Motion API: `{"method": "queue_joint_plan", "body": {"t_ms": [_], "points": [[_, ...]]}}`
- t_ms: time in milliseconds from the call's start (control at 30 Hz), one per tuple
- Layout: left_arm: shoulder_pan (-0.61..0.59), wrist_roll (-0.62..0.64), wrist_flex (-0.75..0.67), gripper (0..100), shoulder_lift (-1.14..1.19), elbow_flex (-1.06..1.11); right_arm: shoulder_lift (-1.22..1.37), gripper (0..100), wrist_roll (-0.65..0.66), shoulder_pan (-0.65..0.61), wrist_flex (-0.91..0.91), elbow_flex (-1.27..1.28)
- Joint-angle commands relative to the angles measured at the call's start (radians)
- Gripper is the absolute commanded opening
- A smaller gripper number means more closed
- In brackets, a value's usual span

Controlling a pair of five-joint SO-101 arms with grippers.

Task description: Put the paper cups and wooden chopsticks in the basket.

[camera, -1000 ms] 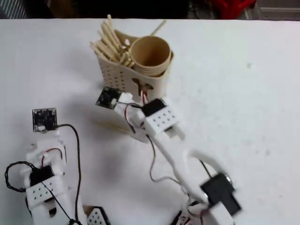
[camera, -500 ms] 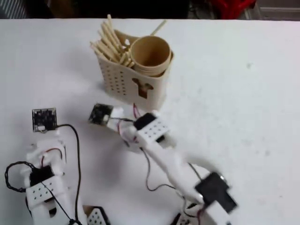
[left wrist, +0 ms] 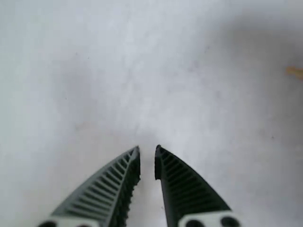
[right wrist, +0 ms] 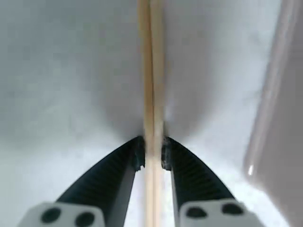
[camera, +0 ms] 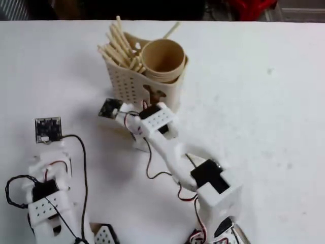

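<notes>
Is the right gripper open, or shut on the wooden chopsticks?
Shut on them. In the right wrist view, the right gripper has its tips against both sides of the wooden chopsticks, lying on the table.

High view: right arm (camera: pixel 167 137) covers the lower front wall of the basket (camera: pixel 129 84) and whatever lies under it. The left arm (camera: pixel 48 203) is cut off by the bottom edge. Right wrist view: chopstick pair (right wrist: pixel 151 71) runs out of frame both ways, ends unseen, and the basket wall is clipped at the edge. Left wrist view: tan speck (left wrist: pixel 295 72) at the edge, too small to identify.
</notes>
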Motion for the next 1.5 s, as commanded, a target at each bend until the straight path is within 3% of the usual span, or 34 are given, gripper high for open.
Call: {"method": "queue_joint_plan", "body": {"t_ms": [0,333,667,833,967,1133,1467], "points": [[0.012,-0.009,-0.020,8,-0.013,-0.006,-0.059,2.9,-0.008,0.001,0.062,-0.002],[0.012,-0.009,-0.021,8,-0.013,-0.006,-0.401,2.9,-0.009,0.002,0.097,0.141],[0.012,-0.009,-0.021,8,-0.013,-0.006,-0.868,3.5,-0.253,0.001,0.094,0.213],[0.013,-0.009,-0.021,8,-0.013,-0.006,-1.001,3.5,-0.318,-0.001,0.058,0.061],[0.013,-0.009,-0.020,8,-0.013,-0.006,-0.980,3.3,-0.328,-0.004,0.002,-0.130],[0.013,-0.009,-0.020,8,-0.013,-0.006,-0.800,3.1,-0.453,0.002,-0.119,-0.408],[0.015,-0.009,-0.020,8,-0.013,-0.006,-0.351,3.5,-0.459,0.030,-0.572,-0.767]]}}
